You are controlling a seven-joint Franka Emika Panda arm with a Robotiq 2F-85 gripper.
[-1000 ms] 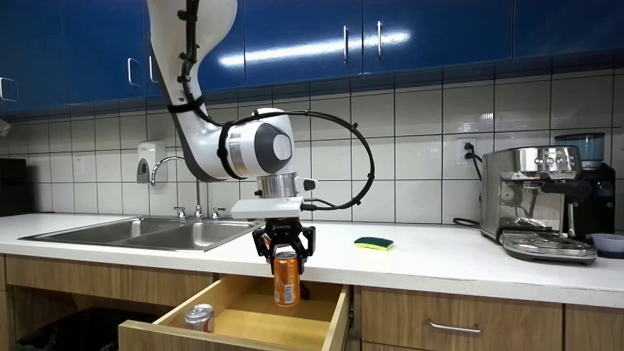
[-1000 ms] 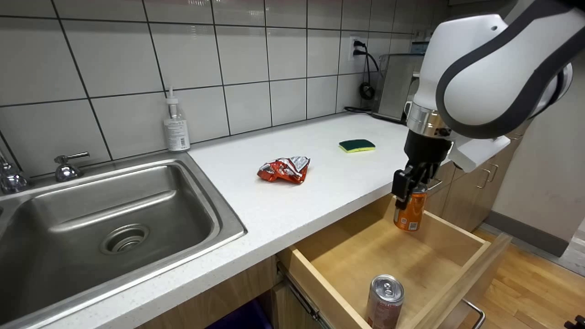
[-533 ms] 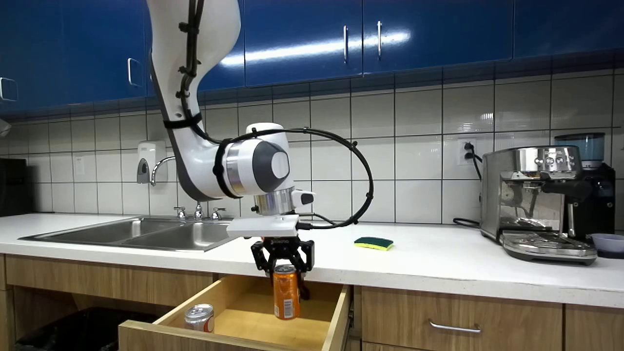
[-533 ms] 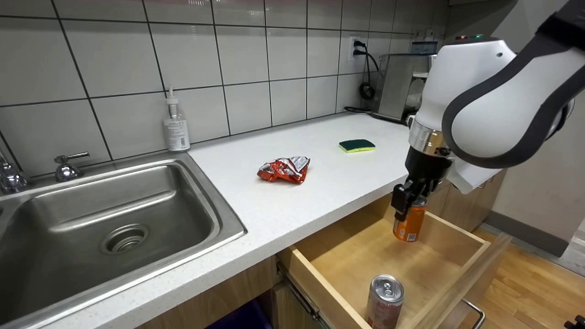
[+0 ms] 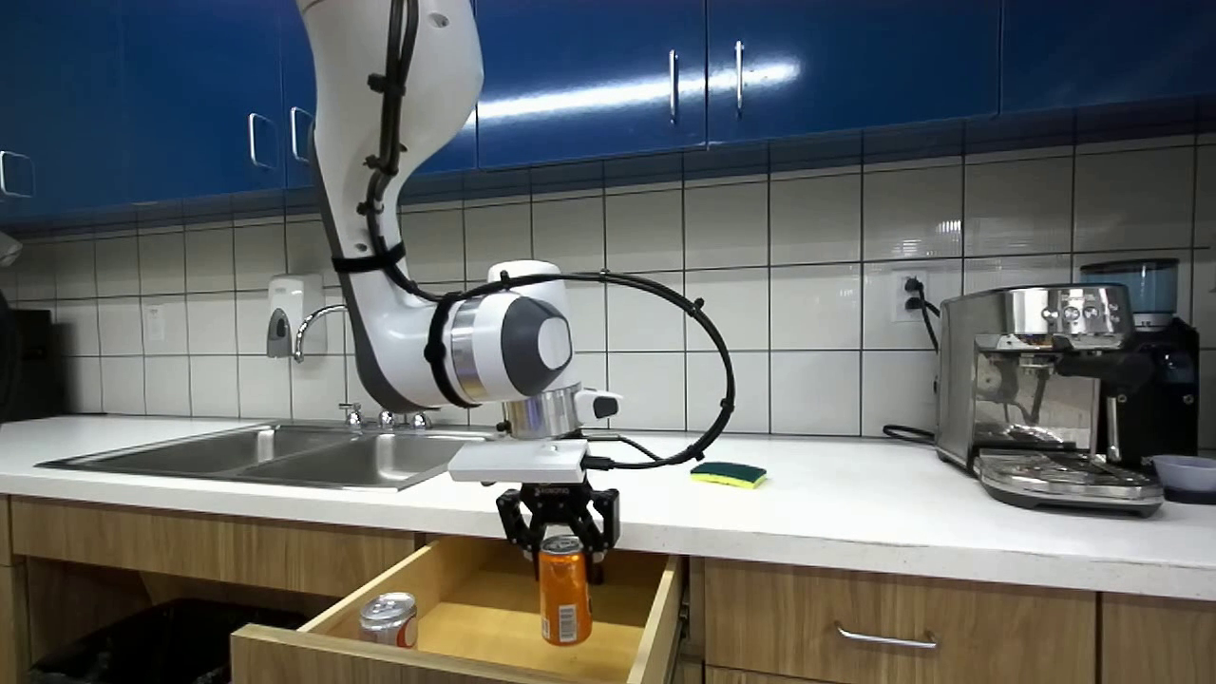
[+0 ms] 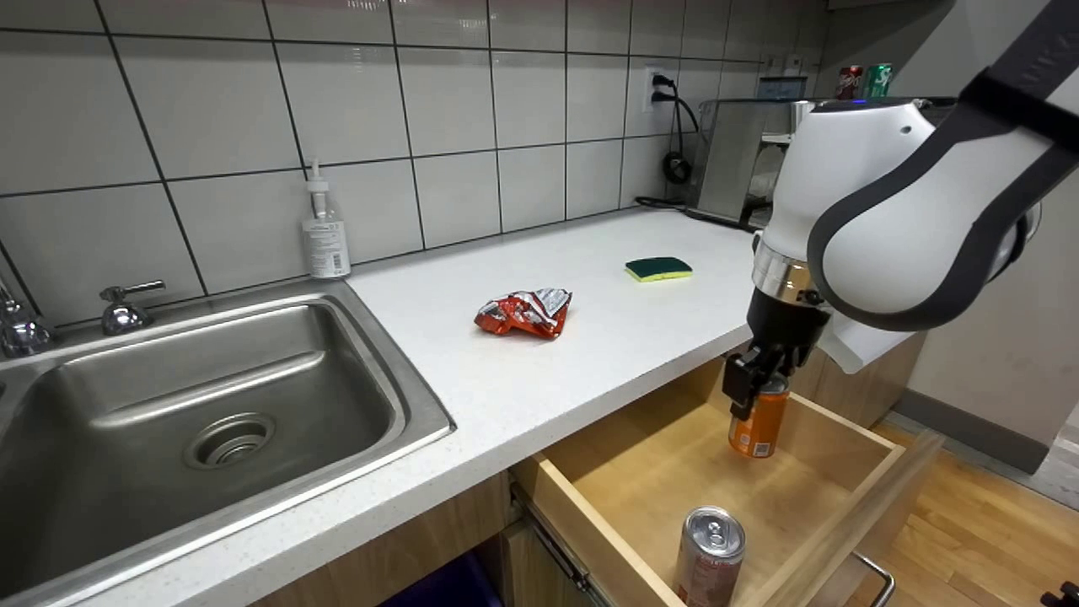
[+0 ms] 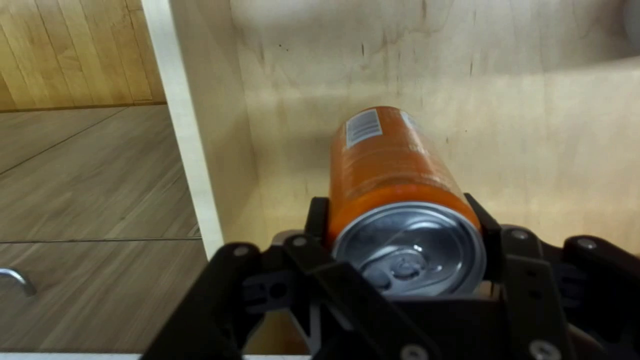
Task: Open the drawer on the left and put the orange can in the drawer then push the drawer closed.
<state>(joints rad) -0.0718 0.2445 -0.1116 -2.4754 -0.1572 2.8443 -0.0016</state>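
Observation:
The drawer (image 5: 456, 636) stands pulled open in both exterior views; its bare floor (image 6: 666, 455) and its silver handle (image 6: 882, 580) show too. My gripper (image 5: 567, 568) is shut on the orange can (image 5: 565, 600) near its silvery top. It holds the can about upright inside the drawer, toward the side by the neighbouring drawer front. In the wrist view, black pads (image 7: 317, 215) press both sides of the orange can (image 7: 395, 160), over the drawer floor (image 7: 525, 125). I cannot tell whether the can's base touches the floor.
A silver-and-red can (image 6: 710, 561) stands in the drawer's front corner. The counter edge (image 5: 855, 551) overhangs the drawer's back. A sponge (image 6: 658, 270) and crumpled red wrapper (image 6: 524, 314) lie on the counter, beside the sink (image 6: 413, 396). A coffee machine (image 5: 1035, 380) stands farther along.
My gripper has moved down with the orange can, deeper into the drawer. In the last half second it also shifted slightly toward the neighbouring drawer front. The drawer has not moved.

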